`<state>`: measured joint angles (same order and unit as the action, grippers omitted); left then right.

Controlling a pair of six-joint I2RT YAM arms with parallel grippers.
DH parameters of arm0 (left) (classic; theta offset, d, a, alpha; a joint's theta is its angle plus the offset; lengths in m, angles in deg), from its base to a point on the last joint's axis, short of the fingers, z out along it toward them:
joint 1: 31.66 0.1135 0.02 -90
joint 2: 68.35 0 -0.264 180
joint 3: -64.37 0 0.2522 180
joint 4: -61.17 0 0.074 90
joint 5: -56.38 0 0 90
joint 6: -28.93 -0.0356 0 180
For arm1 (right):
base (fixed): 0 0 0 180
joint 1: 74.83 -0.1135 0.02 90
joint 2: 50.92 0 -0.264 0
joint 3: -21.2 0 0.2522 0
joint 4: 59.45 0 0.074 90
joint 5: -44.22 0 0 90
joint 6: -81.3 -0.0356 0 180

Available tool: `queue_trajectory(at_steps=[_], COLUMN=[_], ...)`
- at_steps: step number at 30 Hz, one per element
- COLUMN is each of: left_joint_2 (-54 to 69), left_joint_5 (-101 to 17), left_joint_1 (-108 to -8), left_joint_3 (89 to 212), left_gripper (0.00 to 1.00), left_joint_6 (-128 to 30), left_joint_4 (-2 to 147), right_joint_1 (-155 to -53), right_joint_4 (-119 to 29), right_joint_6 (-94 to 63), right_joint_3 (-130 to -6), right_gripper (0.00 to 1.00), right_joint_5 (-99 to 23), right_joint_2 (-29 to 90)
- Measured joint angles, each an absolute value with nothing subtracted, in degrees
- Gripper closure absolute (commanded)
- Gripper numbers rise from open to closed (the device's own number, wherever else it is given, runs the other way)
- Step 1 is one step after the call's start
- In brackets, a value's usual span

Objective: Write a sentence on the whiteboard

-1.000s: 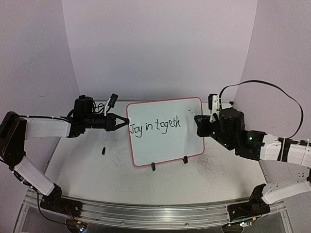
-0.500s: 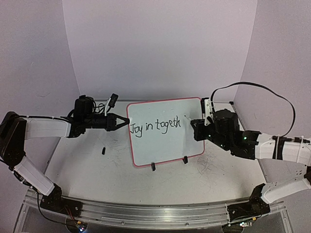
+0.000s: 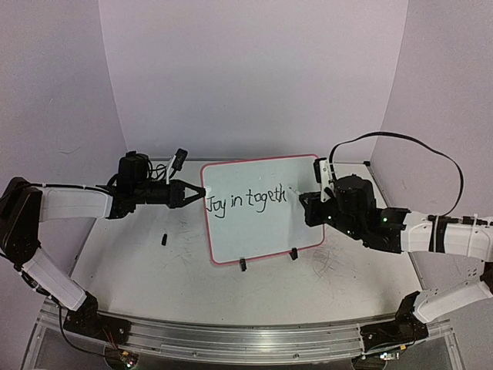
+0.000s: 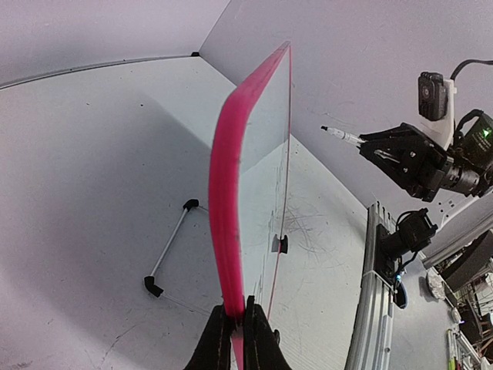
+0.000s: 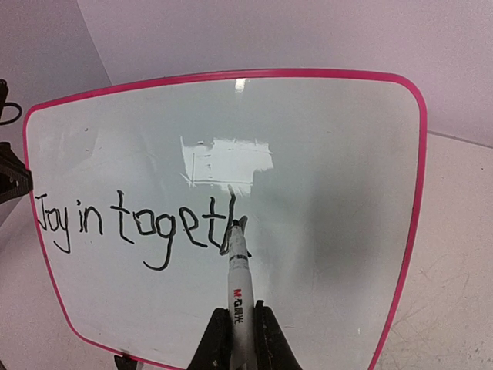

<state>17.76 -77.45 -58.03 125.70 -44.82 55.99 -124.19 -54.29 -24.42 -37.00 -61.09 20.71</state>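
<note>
While the whiteboard stands upright on the counter on its two black clip feet, the left gripper is pinched closed on the board's left rim above mid-height, right beside the "J". At the board's right side the right gripper has its fingers closed tight around a white marker. The marker tip hovers just off the board face near the end of the "h". Black writing reads "Joy in togeth", one line across the board's upper middle, with a glare patch just above it. A small black item, too small to identify, lies on the counter left of the board, touching neither the board nor a gripper.
</note>
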Motion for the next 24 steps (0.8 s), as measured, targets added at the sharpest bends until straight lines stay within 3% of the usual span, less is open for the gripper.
queue_trajectory(at_steps=[24], left_joint_2=[17.8], left_joint_5=[-77.4], left_joint_1=[-58.1], left_joint_3=[125.7], left_gripper=[1.00], left_joint_6=[-44.9], left_joint_4=[56.0], right_joint_1=[-124.2], right_joint_4=[-54.9], right_joint_6=[-23.8], right_joint_3=[-36.5], right_gripper=[1.00], right_joint_5=[-62.4], right_joint_2=[22.8])
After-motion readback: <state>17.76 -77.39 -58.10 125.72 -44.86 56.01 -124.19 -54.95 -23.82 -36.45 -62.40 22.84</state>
